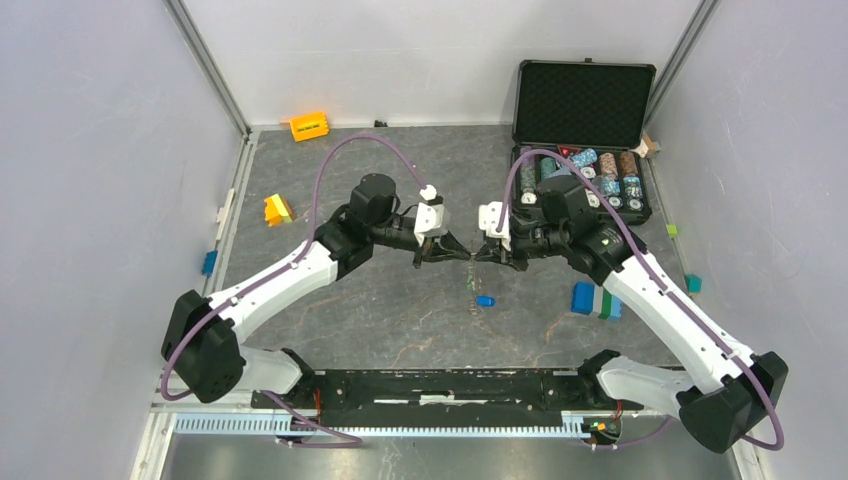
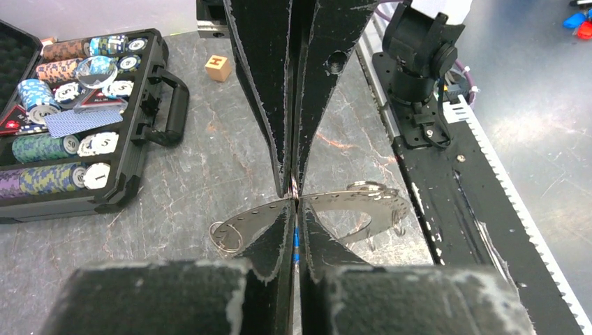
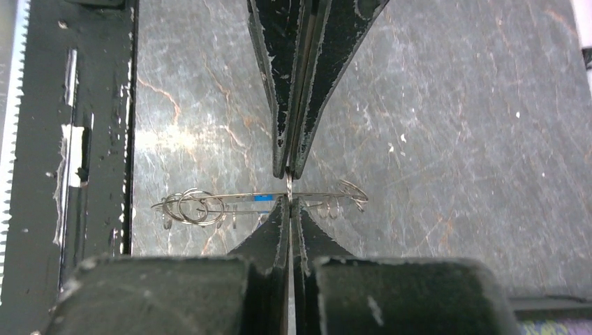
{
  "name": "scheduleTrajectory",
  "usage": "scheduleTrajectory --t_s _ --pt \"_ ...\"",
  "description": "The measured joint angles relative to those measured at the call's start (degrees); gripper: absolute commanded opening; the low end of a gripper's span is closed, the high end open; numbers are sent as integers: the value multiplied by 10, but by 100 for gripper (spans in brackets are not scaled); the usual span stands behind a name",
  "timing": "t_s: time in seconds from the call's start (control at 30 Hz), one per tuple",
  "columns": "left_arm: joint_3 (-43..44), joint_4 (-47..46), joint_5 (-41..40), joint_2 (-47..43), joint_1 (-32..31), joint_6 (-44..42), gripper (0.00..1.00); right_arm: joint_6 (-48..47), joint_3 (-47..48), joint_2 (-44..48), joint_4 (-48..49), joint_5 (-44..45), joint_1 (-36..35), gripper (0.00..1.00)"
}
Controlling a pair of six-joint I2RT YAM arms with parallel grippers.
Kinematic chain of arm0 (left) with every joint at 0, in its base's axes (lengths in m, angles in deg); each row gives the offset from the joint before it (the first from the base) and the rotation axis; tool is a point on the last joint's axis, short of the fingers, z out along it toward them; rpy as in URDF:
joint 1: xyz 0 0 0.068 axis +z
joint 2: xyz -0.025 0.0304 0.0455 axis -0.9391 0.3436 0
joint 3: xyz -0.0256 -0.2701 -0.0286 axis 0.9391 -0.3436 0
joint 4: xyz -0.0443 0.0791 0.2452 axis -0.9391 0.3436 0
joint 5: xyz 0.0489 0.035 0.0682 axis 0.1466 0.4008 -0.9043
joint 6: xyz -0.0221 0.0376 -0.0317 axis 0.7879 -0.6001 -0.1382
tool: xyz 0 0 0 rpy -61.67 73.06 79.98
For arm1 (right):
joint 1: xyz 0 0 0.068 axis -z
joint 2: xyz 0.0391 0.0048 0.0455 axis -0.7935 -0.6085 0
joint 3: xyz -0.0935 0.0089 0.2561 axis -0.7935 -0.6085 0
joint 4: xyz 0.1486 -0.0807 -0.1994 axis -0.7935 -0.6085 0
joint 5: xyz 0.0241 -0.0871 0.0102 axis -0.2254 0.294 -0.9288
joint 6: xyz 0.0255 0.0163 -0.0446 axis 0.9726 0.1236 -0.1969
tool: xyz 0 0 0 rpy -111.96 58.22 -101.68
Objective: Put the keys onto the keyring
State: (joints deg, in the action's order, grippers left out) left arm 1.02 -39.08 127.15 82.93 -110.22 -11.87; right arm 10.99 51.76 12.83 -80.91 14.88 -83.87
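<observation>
The keyring point(image 2: 363, 202) is a flat grey metal ring with small holes along its rim and little split rings point(image 2: 227, 237) hooked into it. It hangs upright above the table between both arms point(image 1: 469, 257). My left gripper point(image 2: 294, 204) is shut on the rim and my right gripper point(image 3: 290, 199) is shut on the same part of it, fingertips nearly meeting point(image 1: 455, 255) point(image 1: 484, 254). In the right wrist view the keyring point(image 3: 230, 201) shows edge-on. A key with a blue head point(image 1: 485, 301) lies on the table just below and in front of the ring.
An open black case of poker chips point(image 1: 640, 150) point(image 2: 150, 112) stands at the back right. Blue and green blocks point(image 1: 596, 299) sit by the right arm. An orange block point(image 1: 309, 126), a yellow block point(image 1: 277, 209) and a wooden cube point(image 2: 218, 68) lie farther off. The black base rail point(image 1: 440, 385) runs along the near edge.
</observation>
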Motion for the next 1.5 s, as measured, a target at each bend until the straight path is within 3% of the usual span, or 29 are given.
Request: scheduleTrajectory --t_s 0.4,0.9,1.07,1.27,1.37,1.5 --pt "7 4 -23 32 -13 -23 2 -18 46 -15 -87 70 -18 0" --pt "-27 -34 -31 55 -14 1 2 -24 68 -10 -84 40 -19 0" --pt "-27 -15 -32 49 -14 -8 21 -24 64 -7 -73 42 -19 0" --pt "-13 92 -35 3 -12 -75 42 -24 47 7 -66 45 -19 0" --pt "6 128 -35 -14 -10 -98 58 -27 39 13 -59 42 -19 0" --pt "43 164 -34 -18 -9 -114 66 -30 23 16 -50 27 -19 0"
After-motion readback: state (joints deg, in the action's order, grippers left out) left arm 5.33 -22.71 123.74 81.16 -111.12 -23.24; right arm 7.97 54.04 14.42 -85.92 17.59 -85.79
